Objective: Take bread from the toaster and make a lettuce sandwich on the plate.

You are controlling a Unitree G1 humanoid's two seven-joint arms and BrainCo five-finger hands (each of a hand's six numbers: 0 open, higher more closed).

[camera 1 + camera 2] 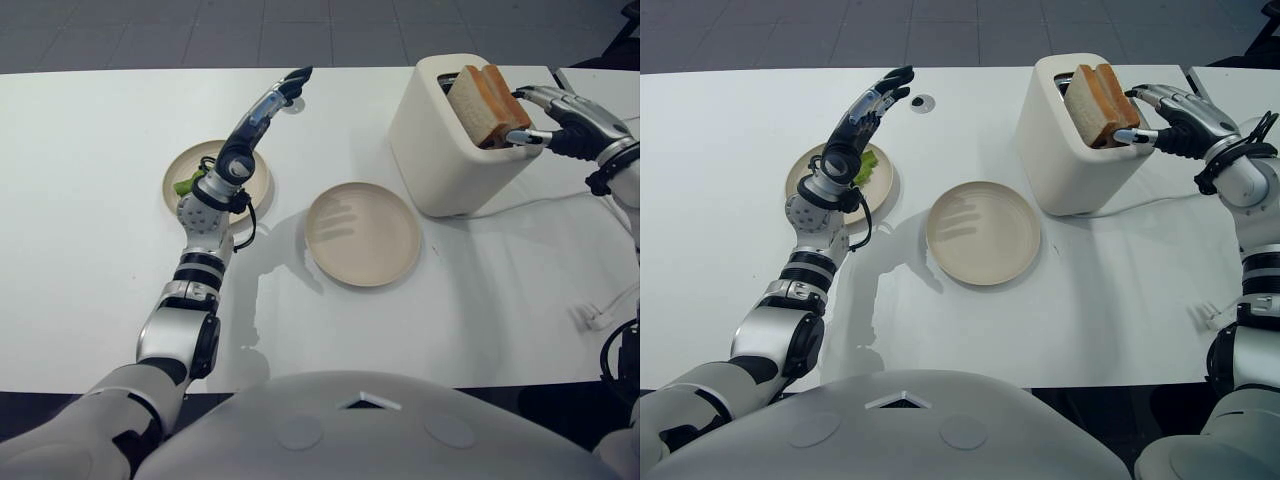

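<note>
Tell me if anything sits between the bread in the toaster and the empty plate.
Nothing visible does. The bread stands in the toaster with the right robot hand at it, and bare table separates the toaster from the empty plate. The lettuce plate and left robot hand lie farther left, off that path.

A round beige plate [362, 233] sits mid white desk [80, 230]; cream boxy toaster [440, 160] holding tan bread slices [478, 102] right, smaller beige plate [183, 160] bearing green lettuce leaf [869, 166] left.

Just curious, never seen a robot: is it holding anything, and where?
The right hand is open at the bread's right edge, not holding it yet; the left hand holds nothing.
</note>
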